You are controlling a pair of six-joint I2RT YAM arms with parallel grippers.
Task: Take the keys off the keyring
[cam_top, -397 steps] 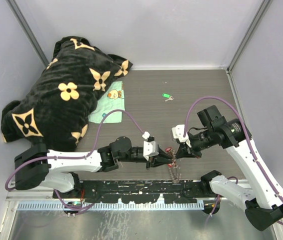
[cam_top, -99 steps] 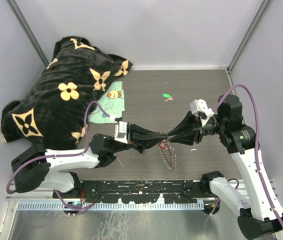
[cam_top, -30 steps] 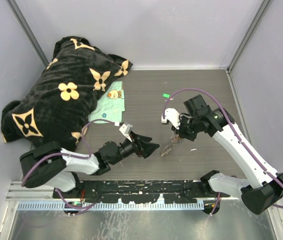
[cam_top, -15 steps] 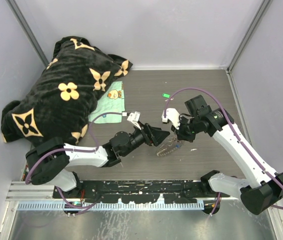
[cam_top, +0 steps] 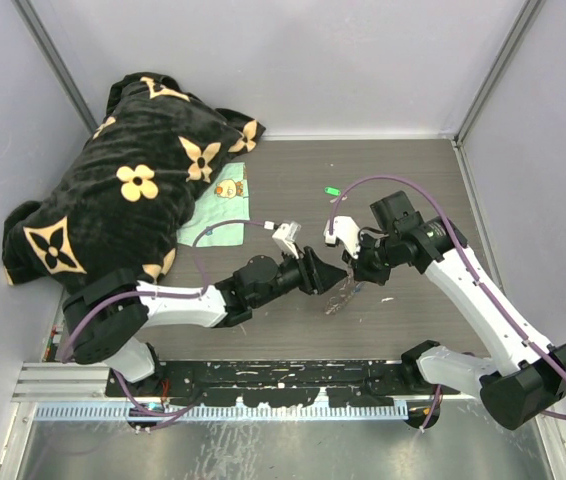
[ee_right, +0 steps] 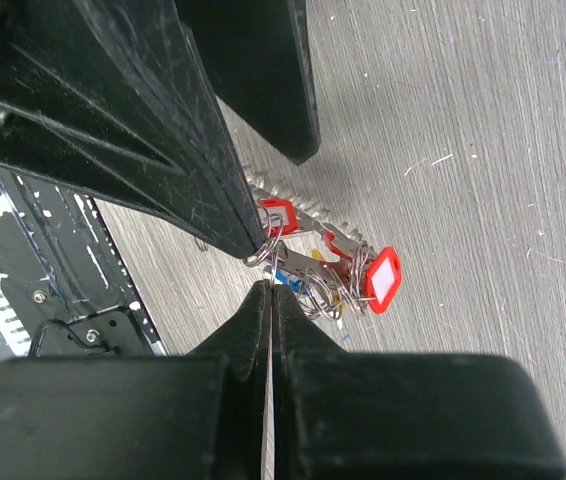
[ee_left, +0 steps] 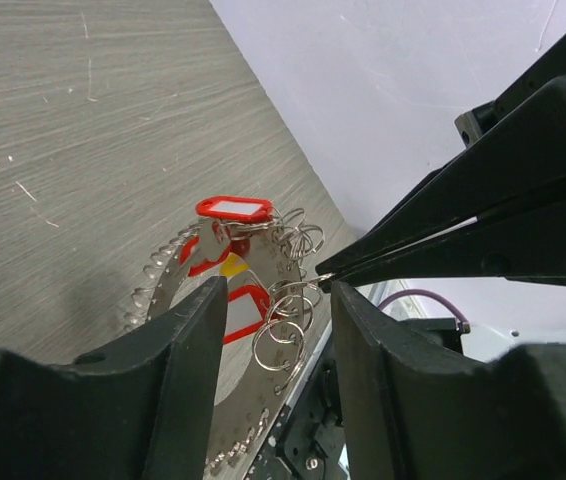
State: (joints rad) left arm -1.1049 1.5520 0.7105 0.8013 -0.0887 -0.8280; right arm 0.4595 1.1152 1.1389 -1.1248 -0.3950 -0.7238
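From above, my left gripper (cam_top: pixel 335 274) and my right gripper (cam_top: pixel 351 272) met tip to tip over the middle of the table (cam_top: pixel 413 180). The keyring (cam_top: pixel 340 298) was tilted just beneath them, one edge raised. One green-tagged key (cam_top: pixel 332 191) lay alone on the wood, well apart from the ring, so I judged a single key was off and the rest were left to do. The black blanket (cam_top: pixel 123 180) carried cream flower motifs. The green cloth (cam_top: pixel 218 212) beside it had a small cartoon print, but I could read no lettering on either.

Through my left wrist camera, my left jaws stood apart and grasped nothing. They framed the bunch that hung beyond them. My right fingers came in from the side, clenched at their very tips on what looked like a small wire loop (ee_left: pixel 320 280) of the bunch. A red tag (ee_left: pixel 234 207), more red ones and a yellow tag (ee_left: pixel 233 266) were on the ring. The window of the top red tag was blank white.

Through my right wrist camera, my right jaws were pressed flat together. My left fingers (ee_right: pixel 163 130) reached in opposite them, one tip right at the ring's near end. Red tags and a glimpse of blue and yellow showed there. I could not count the keys and found no brand mark.
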